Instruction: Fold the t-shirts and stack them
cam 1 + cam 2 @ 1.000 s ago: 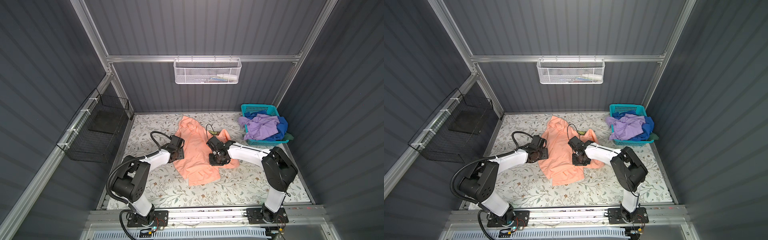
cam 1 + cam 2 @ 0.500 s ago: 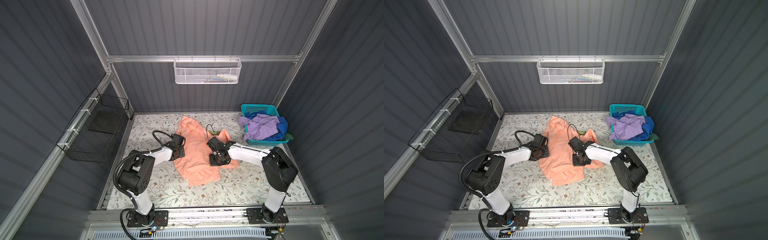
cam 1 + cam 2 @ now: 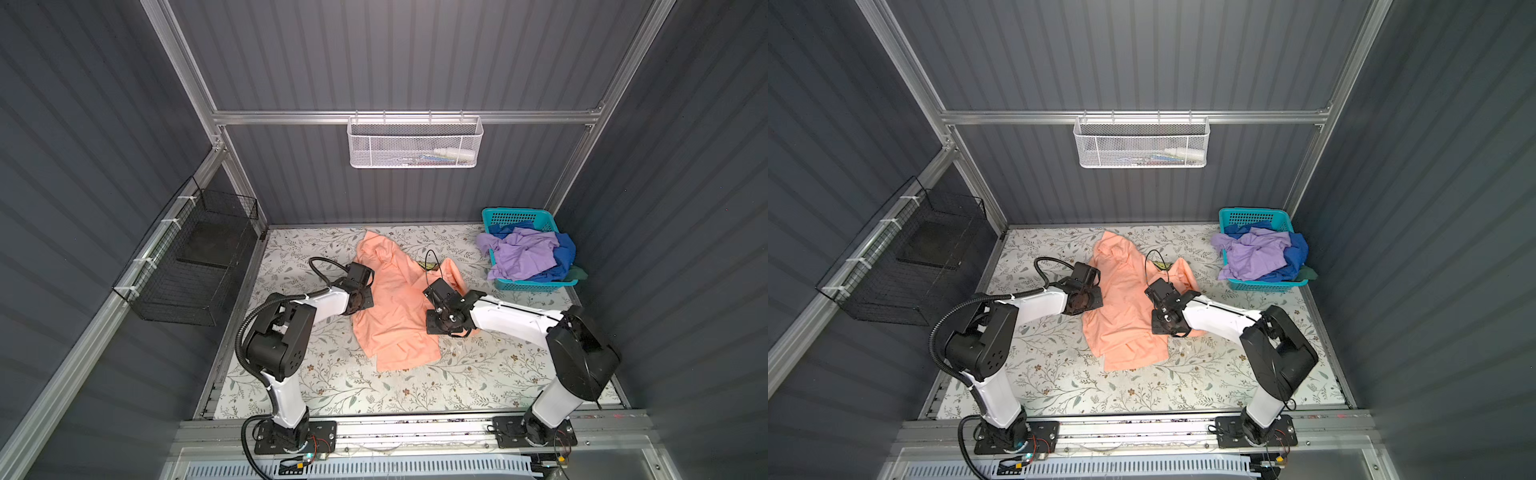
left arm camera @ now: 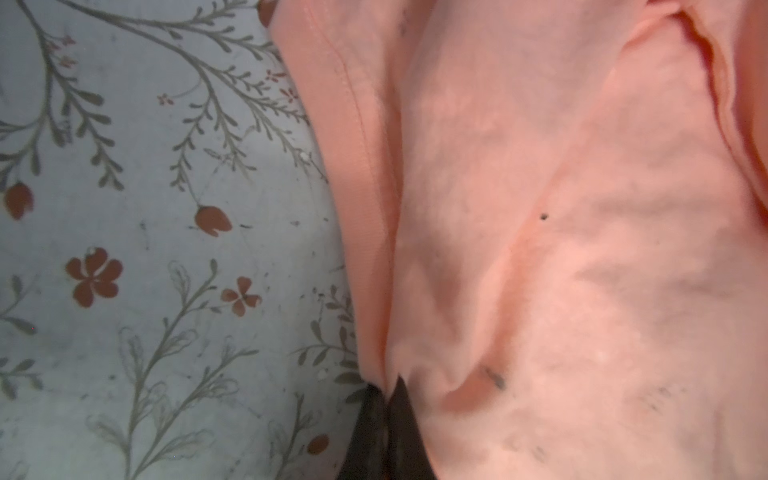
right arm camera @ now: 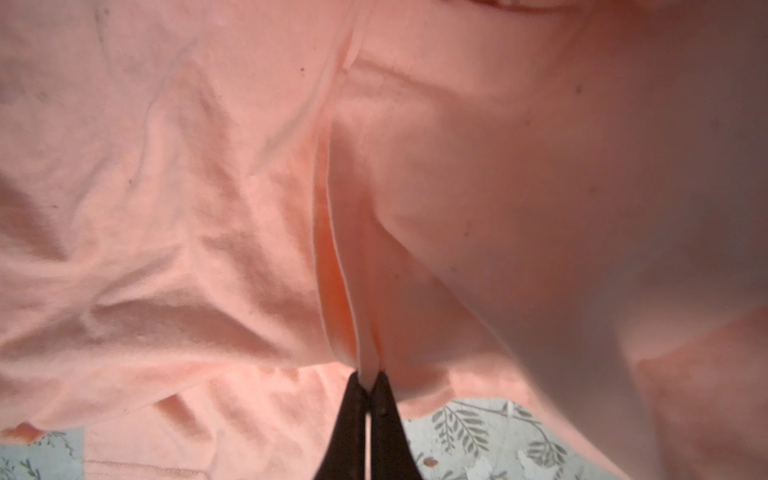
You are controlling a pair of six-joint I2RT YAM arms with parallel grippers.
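The peach shirt (image 3: 395,307) lies rumpled but mostly spread out in the middle, with a fold raised at each side edge. The lavender shirt (image 3: 521,255) is heaped over the blue shirt (image 3: 565,253) and the green shirt (image 3: 579,273) in the basket (image 3: 515,214), far right.

We see dark grey ribbed walls (image 3: 395,54) closing the cell on the left, far and right sides, braced by aluminium posts and a cross rail (image 3: 291,117) along the far wall. A white mesh basket (image 3: 395,145) hangs from that rail. A black wire basket (image 3: 187,291) is fixed to the left wall. Our floor is a pale floral mat (image 3: 374,390), evenly lit, with an aluminium base rail (image 3: 415,430) along its near edge.
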